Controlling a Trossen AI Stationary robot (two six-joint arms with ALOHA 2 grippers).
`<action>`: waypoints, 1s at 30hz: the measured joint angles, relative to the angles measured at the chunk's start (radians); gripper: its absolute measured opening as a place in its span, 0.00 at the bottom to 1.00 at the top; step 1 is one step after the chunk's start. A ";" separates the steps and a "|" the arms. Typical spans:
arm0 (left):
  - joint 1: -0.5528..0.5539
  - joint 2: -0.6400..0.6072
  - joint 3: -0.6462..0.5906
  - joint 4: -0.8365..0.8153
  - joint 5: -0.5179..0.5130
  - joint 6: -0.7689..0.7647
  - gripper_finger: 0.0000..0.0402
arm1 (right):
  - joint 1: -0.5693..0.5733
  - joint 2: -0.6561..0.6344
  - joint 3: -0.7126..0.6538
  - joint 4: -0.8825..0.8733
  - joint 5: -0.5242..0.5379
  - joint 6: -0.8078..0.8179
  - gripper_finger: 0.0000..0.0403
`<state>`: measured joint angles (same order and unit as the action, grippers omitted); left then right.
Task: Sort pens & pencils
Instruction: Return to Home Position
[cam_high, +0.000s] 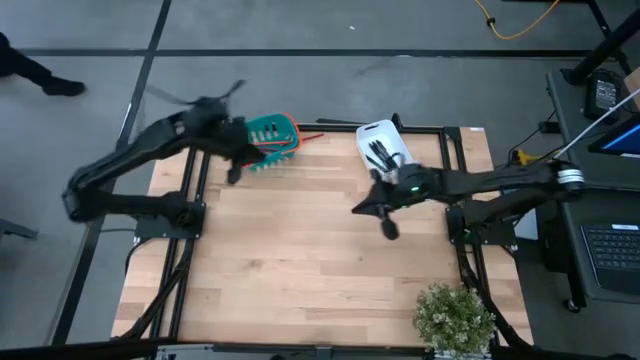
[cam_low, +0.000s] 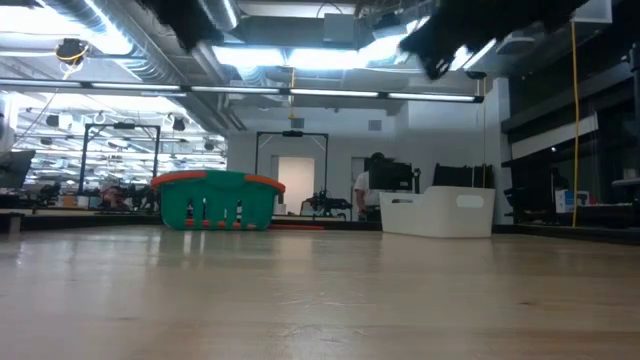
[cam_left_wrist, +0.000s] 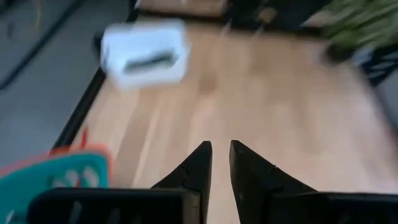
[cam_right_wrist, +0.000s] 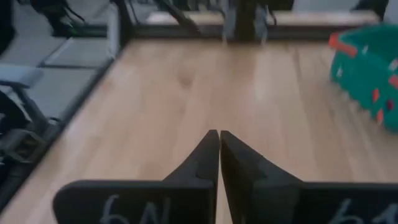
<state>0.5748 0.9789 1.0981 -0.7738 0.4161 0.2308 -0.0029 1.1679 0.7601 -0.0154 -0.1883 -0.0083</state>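
Observation:
A white bin (cam_high: 385, 142) stands at the table's far edge, right of centre, with black pens (cam_high: 380, 152) lying in it; the left wrist view also shows the pens (cam_left_wrist: 148, 61). A teal basket with an orange rim (cam_high: 272, 140) stands to its left. A thin red pencil (cam_high: 308, 137) lies on the table just right of the basket. My left gripper (cam_left_wrist: 219, 146) hovers high in front of the basket, its fingers a little apart and nothing between them. My right gripper (cam_right_wrist: 219, 134) hangs above the table in front of the white bin, shut and empty.
A potted green plant (cam_high: 455, 318) stands at the near right corner. Black frame rails (cam_high: 190, 200) run along the table's left and right sides. Bare wood (cam_high: 300, 260) fills the middle and near part of the table.

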 joint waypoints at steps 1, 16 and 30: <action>-0.022 -0.054 0.000 -0.001 0.016 -0.010 0.13 | 0.007 -0.048 0.000 -0.031 -0.001 -0.001 0.04; -0.332 -0.839 -0.554 0.441 -0.026 -0.205 0.14 | 0.249 -0.563 0.000 -0.358 0.041 -0.098 0.04; -0.423 -0.976 -0.926 0.753 -0.006 -0.308 0.14 | 0.329 -0.960 -0.322 -0.269 0.056 -0.047 0.04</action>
<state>0.1520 0.0029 0.1725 -0.0212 0.4099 -0.0773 0.3256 0.2080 0.4383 -0.2845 -0.1324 -0.0550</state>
